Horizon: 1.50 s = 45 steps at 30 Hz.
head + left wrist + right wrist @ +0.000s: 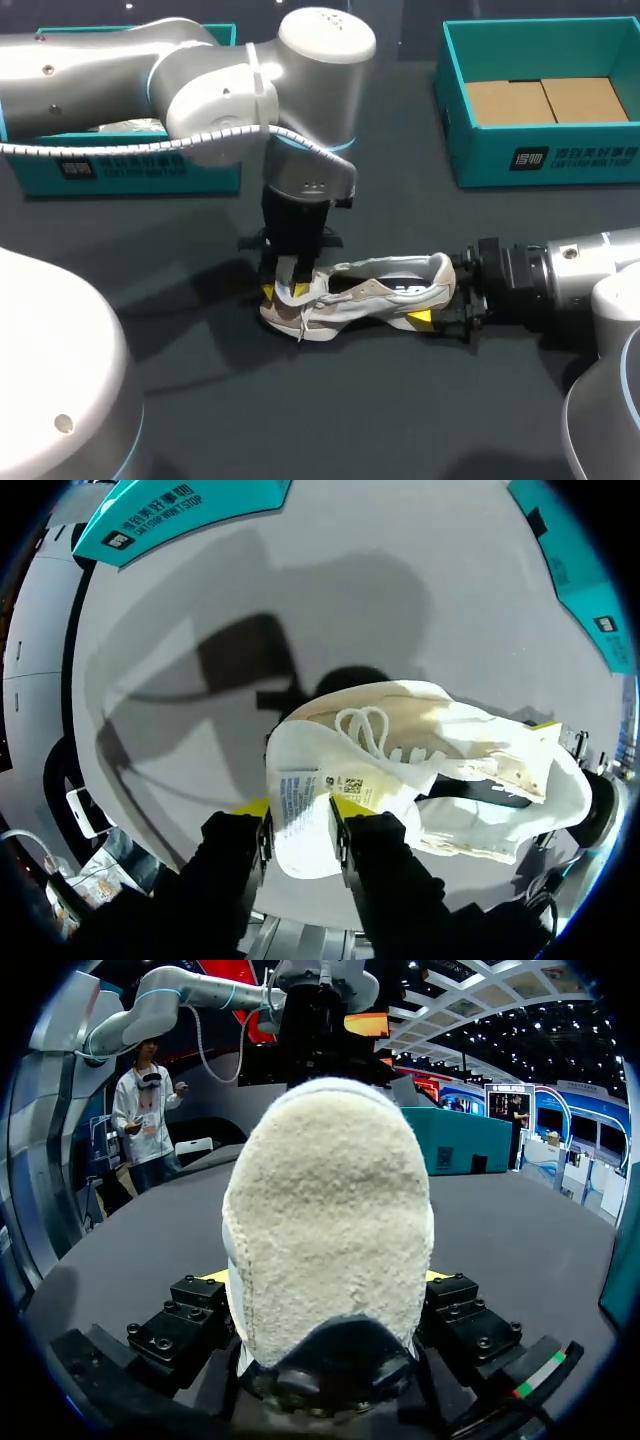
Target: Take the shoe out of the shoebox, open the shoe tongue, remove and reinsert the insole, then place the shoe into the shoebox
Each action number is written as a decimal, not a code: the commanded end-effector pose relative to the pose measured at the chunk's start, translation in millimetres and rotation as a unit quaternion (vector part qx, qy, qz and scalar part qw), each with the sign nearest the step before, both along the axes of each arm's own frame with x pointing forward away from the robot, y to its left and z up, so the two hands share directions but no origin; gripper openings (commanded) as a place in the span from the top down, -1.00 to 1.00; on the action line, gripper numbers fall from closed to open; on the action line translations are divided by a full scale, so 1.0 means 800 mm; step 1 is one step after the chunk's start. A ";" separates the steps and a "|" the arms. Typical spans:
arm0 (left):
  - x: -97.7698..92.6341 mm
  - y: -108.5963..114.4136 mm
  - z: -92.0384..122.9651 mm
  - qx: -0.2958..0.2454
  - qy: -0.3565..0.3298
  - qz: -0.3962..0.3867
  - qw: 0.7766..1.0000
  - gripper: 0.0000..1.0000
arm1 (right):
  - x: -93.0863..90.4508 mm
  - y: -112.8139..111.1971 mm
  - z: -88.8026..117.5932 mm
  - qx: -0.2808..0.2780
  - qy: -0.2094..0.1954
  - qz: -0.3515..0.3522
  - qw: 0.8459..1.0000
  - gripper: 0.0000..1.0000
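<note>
- On dark table (200, 400), white-beige fabric sneaker (370, 295) lies w/ long axis L–R.
- Toe-ward, left end effector (300, 808) pinches tongue (305, 855); right end effector (325, 1278) clamps heel (330, 1210).

Left claw (298, 808) points straight down, pinched shut; right claw (440, 300) lies level, clamped.

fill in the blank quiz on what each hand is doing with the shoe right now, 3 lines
1. The shoe is out on the dark ____, in neither the left shoebox nor the right shoebox.
2. The left hand comes down from above and pinches the shoe's ____, the flap with the printed label on it.
3. The right hand comes in level with the table and grips the shoe at its ____ end.

Missing words: table; tongue; heel
</note>
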State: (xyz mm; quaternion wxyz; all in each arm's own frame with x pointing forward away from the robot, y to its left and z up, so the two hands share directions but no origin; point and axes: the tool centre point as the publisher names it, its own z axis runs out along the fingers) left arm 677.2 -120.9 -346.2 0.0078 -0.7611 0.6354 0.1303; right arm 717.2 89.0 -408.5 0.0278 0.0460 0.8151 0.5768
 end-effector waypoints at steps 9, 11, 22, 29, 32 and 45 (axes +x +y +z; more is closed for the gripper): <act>-0.011 0.026 0.004 0.039 -0.003 -0.010 0.999 -0.30 | -0.001 0.000 0.000 -0.002 0.000 0.000 1.000 1.00; -0.010 0.028 0.011 0.035 -0.012 -0.005 0.999 -0.30 | -0.001 0.000 0.000 -0.002 0.000 0.000 1.000 1.00; 0.010 0.006 0.089 -0.066 -0.088 -0.055 0.992 -0.19 | -0.001 0.000 0.000 -0.002 0.000 0.000 1.000 1.00; 0.033 -0.030 0.131 -0.138 -0.116 -0.195 0.964 -0.22 | -0.001 0.000 0.000 -0.002 0.000 0.000 1.000 1.00; 0.039 -0.048 0.142 -0.168 -0.112 -0.280 0.939 0.04 | -0.001 0.000 0.000 -0.002 0.000 0.000 1.000 1.00; 0.057 -0.094 0.169 -0.295 -0.022 -0.629 0.719 1.00 | -0.001 0.000 0.000 -0.002 0.000 0.000 1.000 1.00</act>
